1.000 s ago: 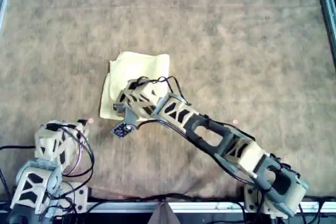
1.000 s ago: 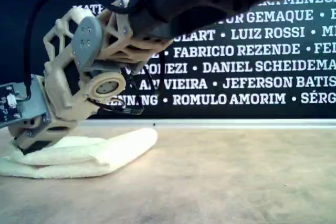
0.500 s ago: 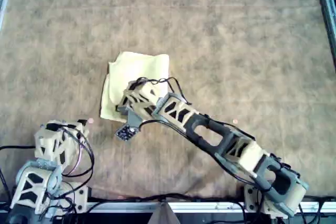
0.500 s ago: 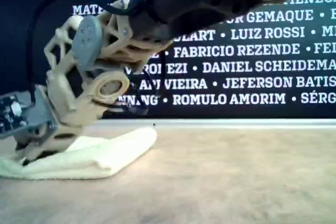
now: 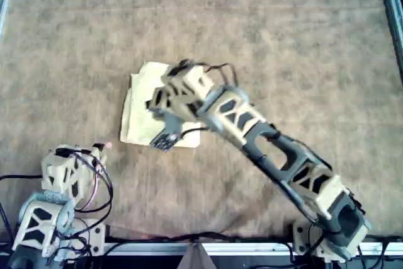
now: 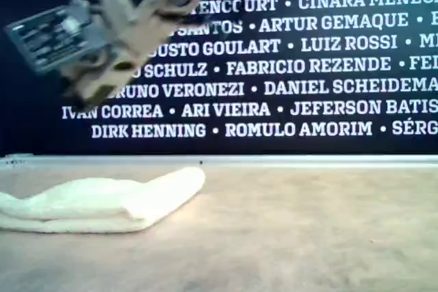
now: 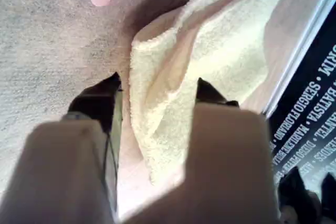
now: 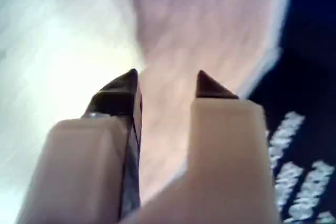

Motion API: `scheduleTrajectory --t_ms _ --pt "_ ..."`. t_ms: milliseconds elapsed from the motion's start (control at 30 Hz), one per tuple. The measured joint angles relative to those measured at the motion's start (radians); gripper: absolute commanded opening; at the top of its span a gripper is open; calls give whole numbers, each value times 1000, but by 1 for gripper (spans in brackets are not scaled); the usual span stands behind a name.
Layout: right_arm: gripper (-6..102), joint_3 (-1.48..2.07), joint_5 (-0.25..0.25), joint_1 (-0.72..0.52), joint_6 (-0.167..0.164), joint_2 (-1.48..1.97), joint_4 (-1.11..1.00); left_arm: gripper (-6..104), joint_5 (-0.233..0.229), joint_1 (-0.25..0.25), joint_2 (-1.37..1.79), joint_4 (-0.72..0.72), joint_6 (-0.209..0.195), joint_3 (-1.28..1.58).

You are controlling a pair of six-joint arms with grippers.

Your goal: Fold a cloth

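The cloth point(image 5: 141, 111), pale yellow, soft terry, is lying folded on the mottled brown felt mat point(image 5: 296, 42), left of centre in the overhead view. The right gripper point(image 5: 165, 138) is hovering over the cloth's middle, off it, jaws parted and empty. The left gripper point(image 7: 157, 85) is sitting near the overhead view's lower left corner, apart from the cloth, jaws also parted and empty. A dark wall point(image 6: 328, 66) printed with white names is standing behind.

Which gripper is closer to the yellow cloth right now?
Right. The right gripper hangs over the cloth's middle in the overhead view; the left gripper sits apart, toward that view's lower left corner.
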Motion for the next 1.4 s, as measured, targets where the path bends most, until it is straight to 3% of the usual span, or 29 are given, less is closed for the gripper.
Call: scheduleTrajectory --t_ms 167,267,300,467,567,667,1000,1133,1233,1400 --pt "-3 -2 -3 -115 0 31 170 51 0 0 0 0 0 0" --pt "-1 -3 -3 -150 17 72 239 51 0 0 0 0 0 0" --pt "-1 -3 -3 -155 28 91 275 51 0 0 0 0 0 0" --pt "-1 -3 -5 -189 155 181 489 51 0 0 0 0 0 0" --pt "-1 -3 -5 -278 189 227 540 51 0 0 0 0 0 0" --pt "-1 2 -3 -393 202 307 541 51 0 0 0 0 0 0" --pt "-1 476 -5 -696 202 716 543 50 0 0 0 0 -3 0" --pt "-1 726 -5 -736 189 917 538 50 -6 6 0 0 -3 0" --pt "-1 897 -3 -742 184 1075 483 50 -64 34 0 0 -3 0" --pt "-1 1229 0 -755 179 1355 295 50 -156 38 0 0 -8 0"
